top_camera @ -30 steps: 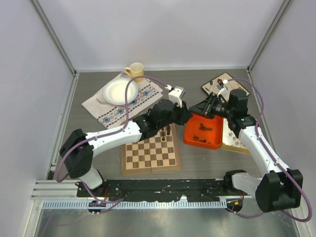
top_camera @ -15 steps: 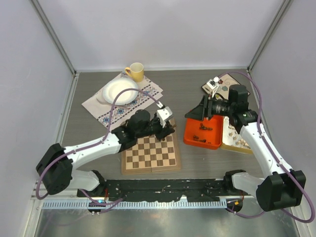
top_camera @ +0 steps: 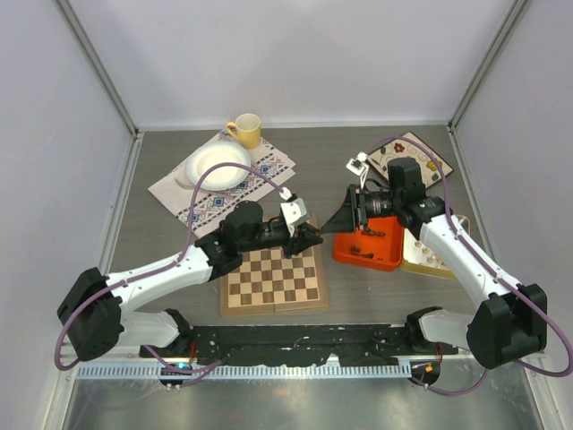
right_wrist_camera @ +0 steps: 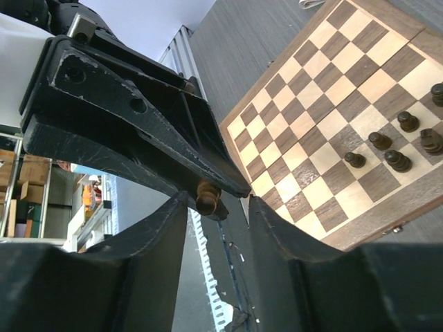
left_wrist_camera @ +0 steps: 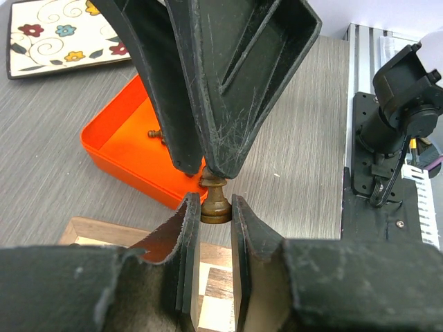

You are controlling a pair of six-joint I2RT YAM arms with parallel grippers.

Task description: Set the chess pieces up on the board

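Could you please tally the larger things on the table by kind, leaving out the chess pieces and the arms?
Mug: 1
Plates: 2 (white plate, floral plate)
Cloth: 1
Chessboard: 1
Trays: 2 (orange tray, pale tray)
Total: 7

Brown-and-tan chequered board [top_camera: 273, 276], dark brown pawn [left_wrist_camera: 215, 203], orange tray [top_camera: 369, 245], yellow mug [top_camera: 247, 130], white plate [top_camera: 218, 166]

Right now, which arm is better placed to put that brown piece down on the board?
Left. The left gripper is shut on the brown chess piece at the edge of the board; the right gripper stands open around it.
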